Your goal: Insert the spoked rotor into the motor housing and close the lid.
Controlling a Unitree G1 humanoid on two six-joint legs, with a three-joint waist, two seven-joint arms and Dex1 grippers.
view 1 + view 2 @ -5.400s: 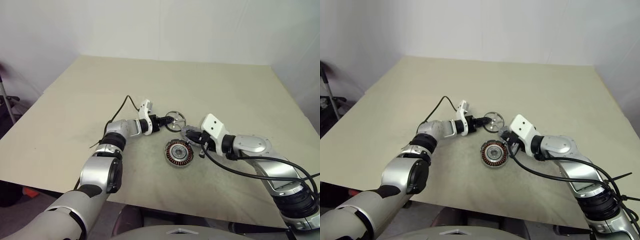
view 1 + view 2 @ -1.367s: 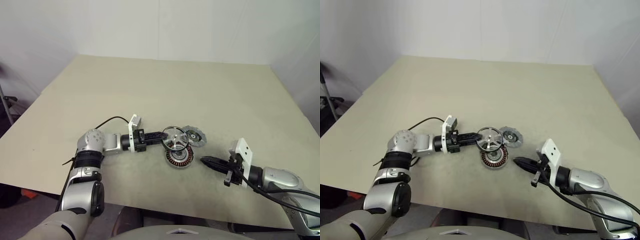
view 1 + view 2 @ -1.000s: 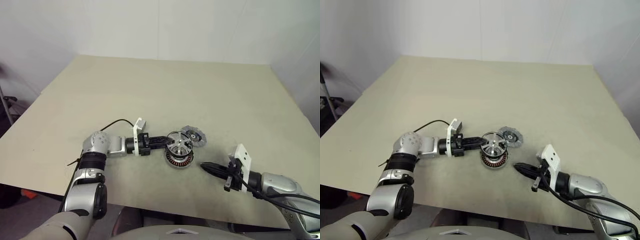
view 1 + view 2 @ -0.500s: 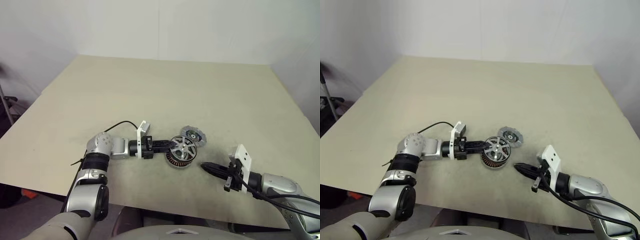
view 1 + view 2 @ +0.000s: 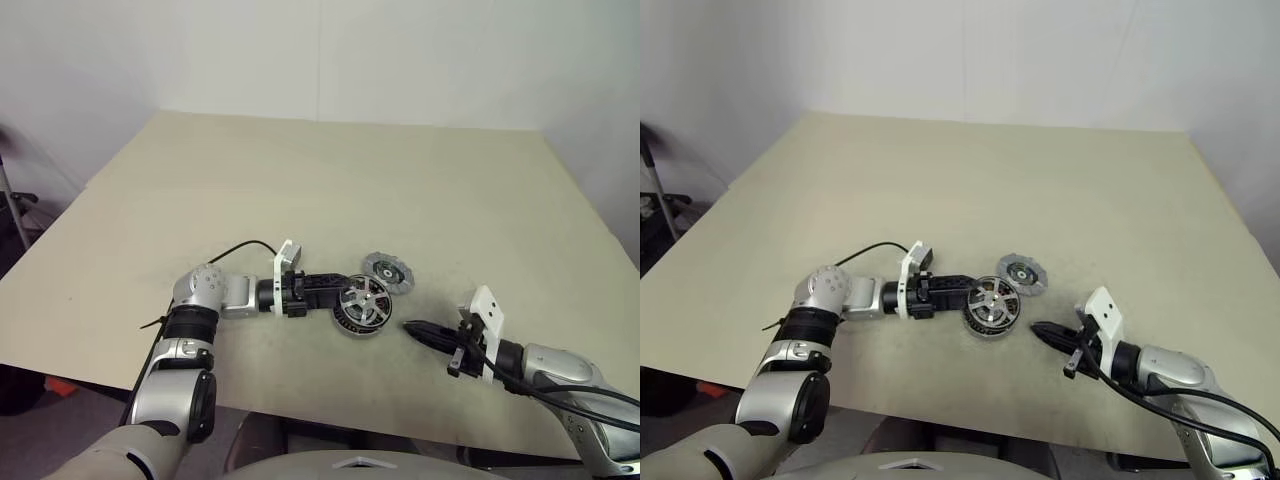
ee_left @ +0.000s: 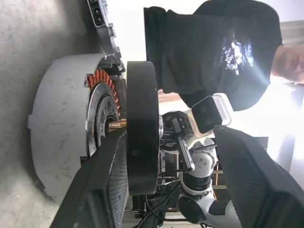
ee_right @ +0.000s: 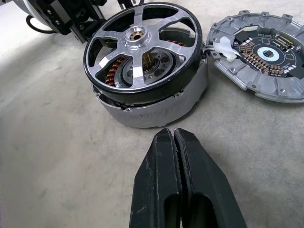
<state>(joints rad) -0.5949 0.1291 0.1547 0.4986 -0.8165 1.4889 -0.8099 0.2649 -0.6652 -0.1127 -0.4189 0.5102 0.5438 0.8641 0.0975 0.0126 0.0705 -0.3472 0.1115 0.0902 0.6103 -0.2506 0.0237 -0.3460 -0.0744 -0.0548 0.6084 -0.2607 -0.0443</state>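
The shiny spoked rotor [image 5: 363,303] lies on top of the motor housing [image 7: 156,108], sitting proud of it with a gap where the copper coils [image 6: 100,81] show. My left gripper [image 5: 333,291] reaches in from the left at the rotor's rim. It is open, with one finger [image 6: 107,190] beside the dark rim and the other finger [image 6: 249,175] well clear. The ribbed grey lid [image 5: 387,270] lies flat on the table just behind and to the right of the housing. My right gripper [image 5: 413,327] rests shut and empty to the right of the housing, pointing at it.
The tan table [image 5: 330,170] stretches far behind the parts, and its front edge [image 5: 330,415] runs close below them. A black cable [image 5: 238,250] loops over my left forearm. A person in a black shirt [image 6: 213,47] stands to the side of the table.
My left gripper's fingers have spread apart and let go of the rotor. The rotor, tilted up half a second ago, now lies flatter on the housing. The right arm has moved aside and down.
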